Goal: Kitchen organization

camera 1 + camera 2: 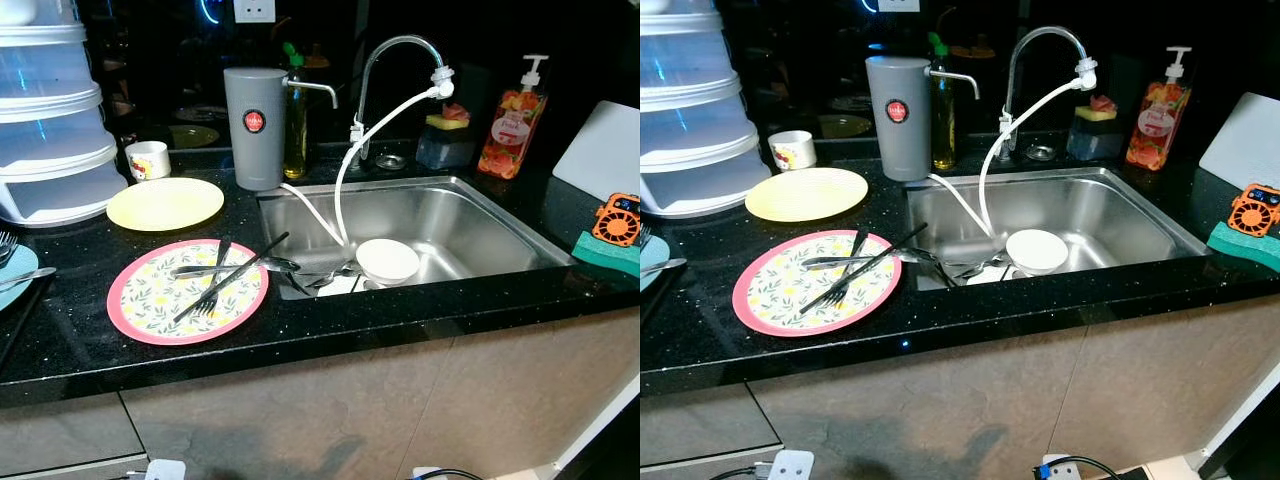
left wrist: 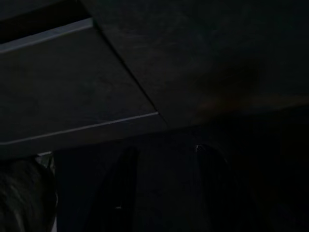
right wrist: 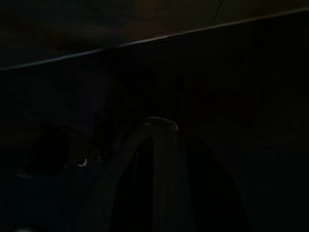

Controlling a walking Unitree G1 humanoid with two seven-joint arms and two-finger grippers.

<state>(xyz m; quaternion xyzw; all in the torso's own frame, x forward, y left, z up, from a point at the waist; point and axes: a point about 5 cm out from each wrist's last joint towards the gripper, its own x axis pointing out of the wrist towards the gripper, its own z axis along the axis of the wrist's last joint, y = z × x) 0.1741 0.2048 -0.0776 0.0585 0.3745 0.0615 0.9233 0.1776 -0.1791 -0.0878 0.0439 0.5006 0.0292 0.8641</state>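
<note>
A pink-rimmed floral plate (image 1: 145, 305) lies on the black counter left of the sink, with a fork (image 1: 213, 285), a spoon (image 1: 228, 267) and black chopsticks (image 1: 250, 263) across it. Behind it lies a yellow plate (image 1: 165, 203), and a small white cup (image 1: 148, 159) stands further back. A white bowl (image 1: 387, 261) sits in the steel sink (image 1: 470, 215) among some cutlery. Both arms hang low in the dark. In the wrist views, my left gripper (image 2: 164, 193) and right gripper (image 3: 161, 150) are faint shapes before cabinet panels.
A grey water filter (image 1: 254, 127) and an oil bottle (image 1: 295, 120) stand behind the sink's left corner. The faucet (image 1: 395, 45) trails a white hose into the basin. A soap bottle (image 1: 513, 125), a white board (image 1: 605, 150) and an orange fan (image 1: 616, 220) are at the right. Stacked white covers (image 1: 50, 130) stand at the left.
</note>
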